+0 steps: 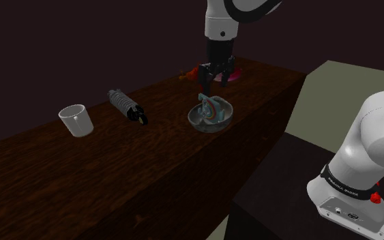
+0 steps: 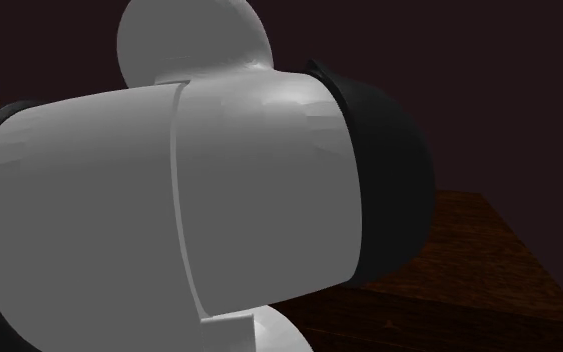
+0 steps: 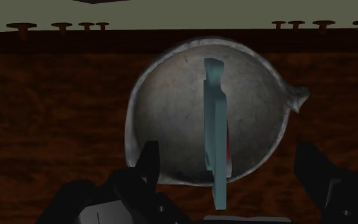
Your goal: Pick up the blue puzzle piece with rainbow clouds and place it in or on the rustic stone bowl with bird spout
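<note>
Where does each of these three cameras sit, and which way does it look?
Shoulder view: beside and behind the stand, looking down over the table; the arm and the gripper above the bowl show.
Second exterior view: close against the arm, whose white link and dark joint block it; a table corner behind.
Wrist view: on the hand, looking down into the bowl; the piece stands on edge between open fingers.
Shared: shoulder and wrist views show bowl, piece, gripper.
</note>
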### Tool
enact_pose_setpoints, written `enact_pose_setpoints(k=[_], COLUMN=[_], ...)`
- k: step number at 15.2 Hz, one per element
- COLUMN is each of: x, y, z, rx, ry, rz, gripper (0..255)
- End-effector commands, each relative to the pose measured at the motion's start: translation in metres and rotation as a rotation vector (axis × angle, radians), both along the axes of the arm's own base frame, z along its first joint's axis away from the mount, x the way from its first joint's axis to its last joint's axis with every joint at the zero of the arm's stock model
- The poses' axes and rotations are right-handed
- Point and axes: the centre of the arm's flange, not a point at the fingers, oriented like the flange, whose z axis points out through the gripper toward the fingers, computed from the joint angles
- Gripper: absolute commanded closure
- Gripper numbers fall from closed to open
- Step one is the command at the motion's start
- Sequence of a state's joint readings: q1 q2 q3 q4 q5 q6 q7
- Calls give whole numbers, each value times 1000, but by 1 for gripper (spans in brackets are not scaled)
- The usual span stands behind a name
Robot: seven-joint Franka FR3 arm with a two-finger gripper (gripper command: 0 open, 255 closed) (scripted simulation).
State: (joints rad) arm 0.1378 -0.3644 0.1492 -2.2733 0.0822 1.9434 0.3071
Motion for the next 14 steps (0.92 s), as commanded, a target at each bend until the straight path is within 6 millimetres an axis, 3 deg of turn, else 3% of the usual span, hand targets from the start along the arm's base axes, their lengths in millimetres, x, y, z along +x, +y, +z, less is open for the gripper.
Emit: enact_pose_setpoints(k=[1, 2, 6, 14], x=[0, 0, -1, -1], y=[0, 0, -2, -2], z=[0, 0, 50, 50], rx=[0, 0, 0, 0], ry=[0, 0, 0, 0], rz=[0, 0, 0, 0], gripper=[0, 0, 0, 0])
